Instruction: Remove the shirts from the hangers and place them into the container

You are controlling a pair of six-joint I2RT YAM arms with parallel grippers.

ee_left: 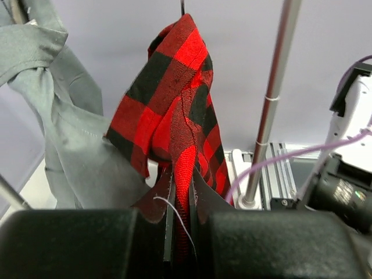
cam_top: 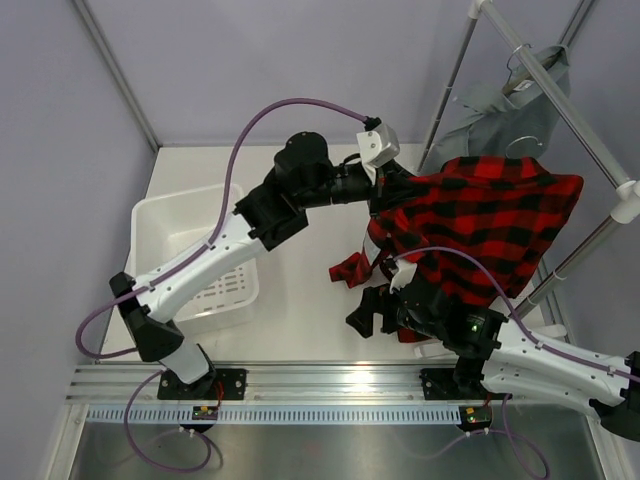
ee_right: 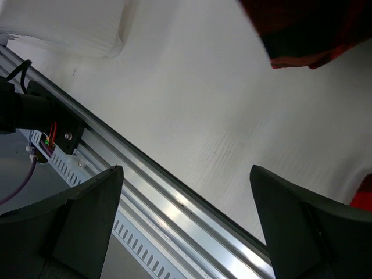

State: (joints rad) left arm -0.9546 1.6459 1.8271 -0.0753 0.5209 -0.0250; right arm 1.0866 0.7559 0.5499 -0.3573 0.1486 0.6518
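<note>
Left wrist view showed your left jaws pinched shut on the plaid shirt [ee_left: 174,116], which hung bunched well right of the container [cam_top: 150,215], a hold that looked meant for dragging it off toward that container. Your right jaws stood wide and empty over the counter [ee_right: 192,116], right of the container, probably ready to help.

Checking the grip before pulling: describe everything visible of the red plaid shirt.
The red-and-black buffalo-plaid cloth shirt hangs bunched below the silver metal rack pole, stretched toward the left tool, which is shut on a lower fold. One corner dangles above the white table. A plain grey cloth shirt hangs beside it.
</note>
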